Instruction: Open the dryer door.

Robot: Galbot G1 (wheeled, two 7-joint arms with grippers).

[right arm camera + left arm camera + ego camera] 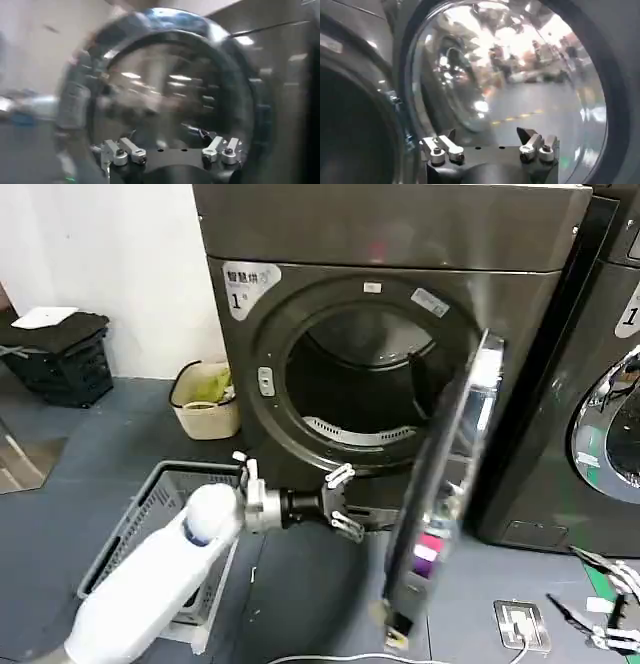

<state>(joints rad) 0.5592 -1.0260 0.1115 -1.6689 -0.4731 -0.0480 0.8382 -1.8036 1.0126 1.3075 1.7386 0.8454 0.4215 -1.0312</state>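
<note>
Dryer door [445,484] stands swung out edge-on beside my left gripper [341,502], fingers spread and empty; my right gripper [170,150] also gapes, holding nothing.

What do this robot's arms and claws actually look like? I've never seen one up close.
The left arm has a smooth, rounded white shell, ending in a silvery wrist joint and a short black section. The left gripper has two pale metal fingers on a dark base. Seen from the wrist cameras, the left gripper and the right gripper each have a black body with silver finger links held by round bolts.
</note>
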